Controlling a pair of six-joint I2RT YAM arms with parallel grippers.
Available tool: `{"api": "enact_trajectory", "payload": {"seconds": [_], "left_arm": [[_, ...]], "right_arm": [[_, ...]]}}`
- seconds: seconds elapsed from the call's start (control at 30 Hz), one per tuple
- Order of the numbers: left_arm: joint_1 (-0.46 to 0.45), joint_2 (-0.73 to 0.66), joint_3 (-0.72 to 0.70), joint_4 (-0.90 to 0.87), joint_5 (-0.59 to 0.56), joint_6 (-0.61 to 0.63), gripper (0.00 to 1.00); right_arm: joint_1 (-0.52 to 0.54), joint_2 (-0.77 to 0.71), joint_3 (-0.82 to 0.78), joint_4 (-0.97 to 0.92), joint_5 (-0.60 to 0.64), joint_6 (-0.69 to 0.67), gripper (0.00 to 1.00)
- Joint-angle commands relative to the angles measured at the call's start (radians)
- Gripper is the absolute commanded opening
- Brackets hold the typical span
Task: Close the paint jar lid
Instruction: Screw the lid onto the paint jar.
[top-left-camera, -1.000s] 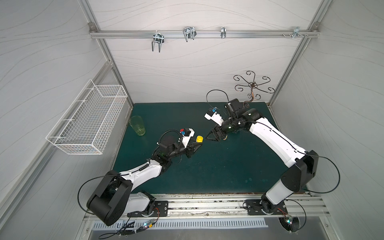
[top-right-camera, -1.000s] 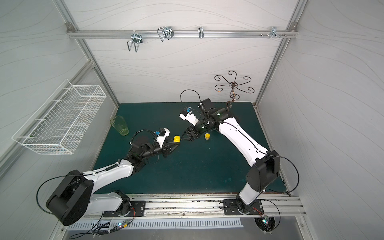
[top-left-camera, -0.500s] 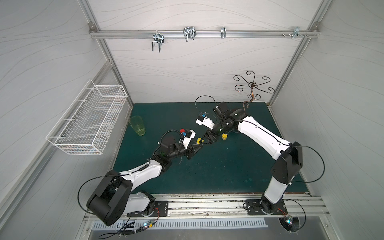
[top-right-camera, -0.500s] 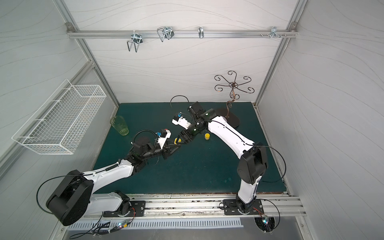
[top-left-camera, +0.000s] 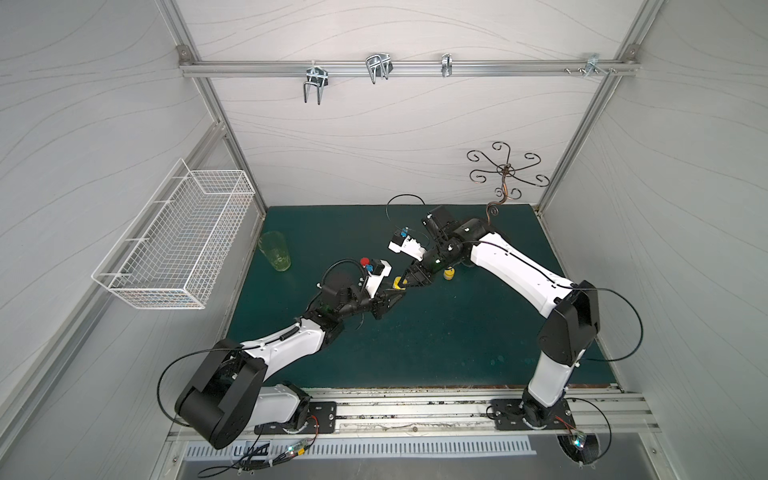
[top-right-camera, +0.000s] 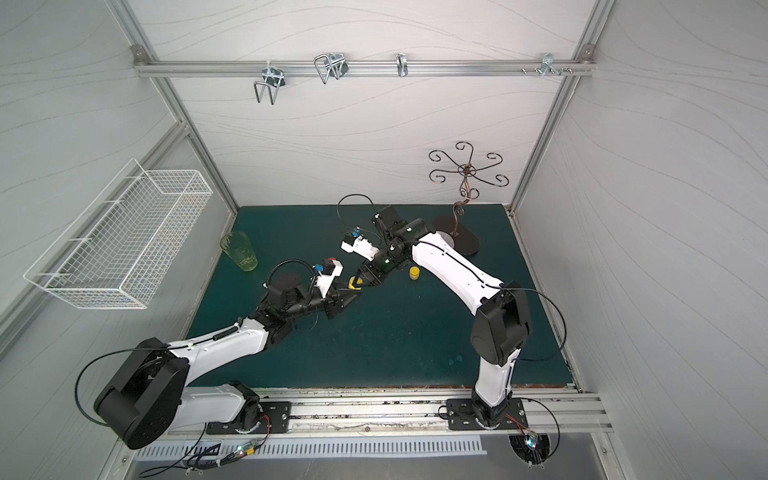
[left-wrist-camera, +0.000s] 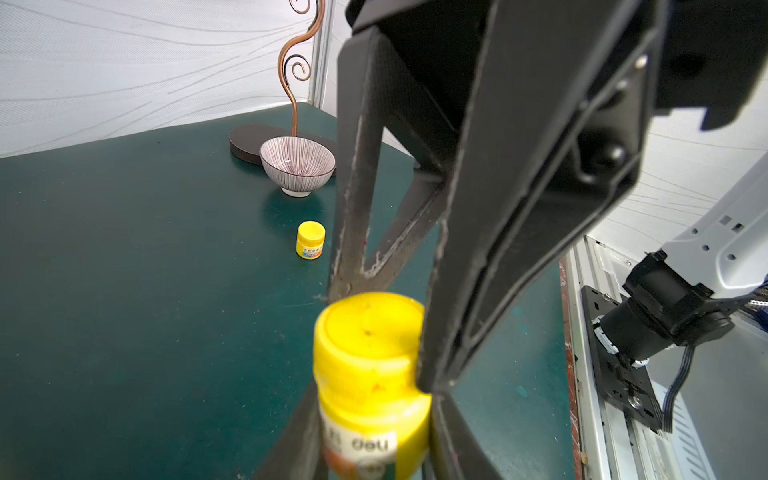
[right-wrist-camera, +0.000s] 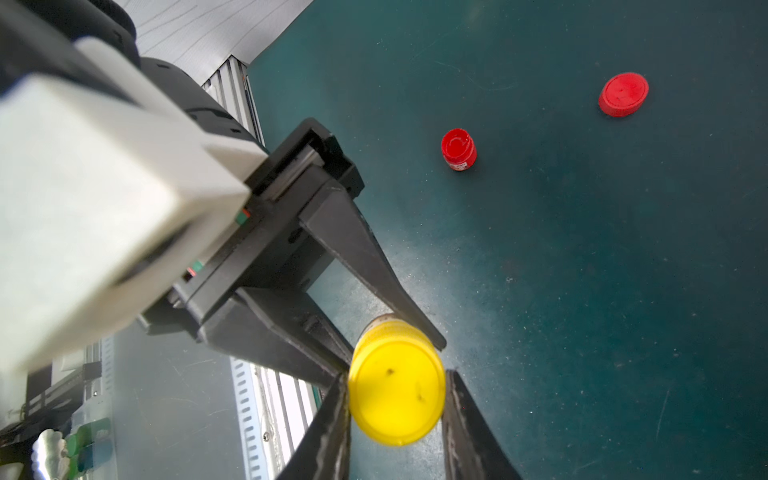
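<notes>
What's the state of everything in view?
left gripper: shut on held yellow jar
right gripper: shut on yellow lid
yellow lid: sitting on held yellow jar, tightness unclear
second yellow jar: capped, upright
red jar: open, upright
red lid: loose on mat
bowl: upright, empty
green cup: upright

A second ago my right gripper (right-wrist-camera: 397, 374) hung clear of the jar (left-wrist-camera: 374, 419), off to its right, with the jaws spread wide. Since then I have swung the right arm (top-left-camera: 511, 266) across and brought the tips in over the jar's top. The jaws have pinched in on the lid (left-wrist-camera: 368, 328), with a finger (right-wrist-camera: 328, 424) touching each side of its rim.
</notes>
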Motion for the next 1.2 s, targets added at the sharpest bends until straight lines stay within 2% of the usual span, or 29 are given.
{"api": "enact_trajectory", "payload": {"seconds": [0.0,0.03,0.13,0.27,0.33,0.4,0.53,0.63,0.7,0.77,0.9,1.0,1.17], "left_arm": [[-0.009,0.019,0.056,0.081,-0.007,0.029,0.07],[-0.01,0.028,0.053,0.105,-0.03,0.03,0.07],[-0.038,0.087,0.048,0.237,-0.172,0.037,0.07],[-0.109,0.285,0.113,0.454,-0.404,0.115,0.06],[-0.12,0.404,0.14,0.601,-0.489,0.114,0.05],[-0.12,0.502,0.147,0.765,-0.52,0.103,0.05],[-0.12,0.517,0.178,0.704,-0.49,0.074,0.03],[-0.105,0.48,0.132,0.703,-0.447,0.062,0.03],[-0.051,0.416,0.106,0.614,-0.334,0.004,0.03],[0.014,0.345,0.091,0.493,-0.173,-0.06,0.03],[0.049,0.209,0.051,0.303,0.001,-0.029,0.04],[0.049,0.133,0.064,0.099,0.09,0.015,0.03],[0.046,0.033,0.038,-0.01,0.131,0.031,0.04]], "right_arm": [[0.016,0.025,-0.009,0.041,-0.012,0.064,0.26],[0.02,0.028,-0.018,0.059,-0.011,0.087,0.26],[0.036,0.042,-0.058,0.172,0.033,0.3,0.26],[0.054,0.092,-0.067,0.299,0.131,0.64,0.26],[0.061,0.097,-0.07,0.324,0.199,0.724,0.27],[0.06,0.093,-0.082,0.338,0.244,0.748,0.27],[0.043,0.088,-0.078,0.303,0.244,0.707,0.36],[0.019,0.029,-0.116,0.307,0.205,0.629,0.52],[-0.011,-0.016,-0.132,0.261,0.176,0.527,0.64],[-0.051,-0.048,-0.131,0.179,0.113,0.413,0.71],[-0.132,-0.106,-0.152,0.069,0.0,0.221,0.77],[-0.15,-0.125,-0.14,0.017,-0.015,0.125,0.78],[-0.149,-0.101,-0.084,-0.038,-0.094,0.005,0.78]]}}
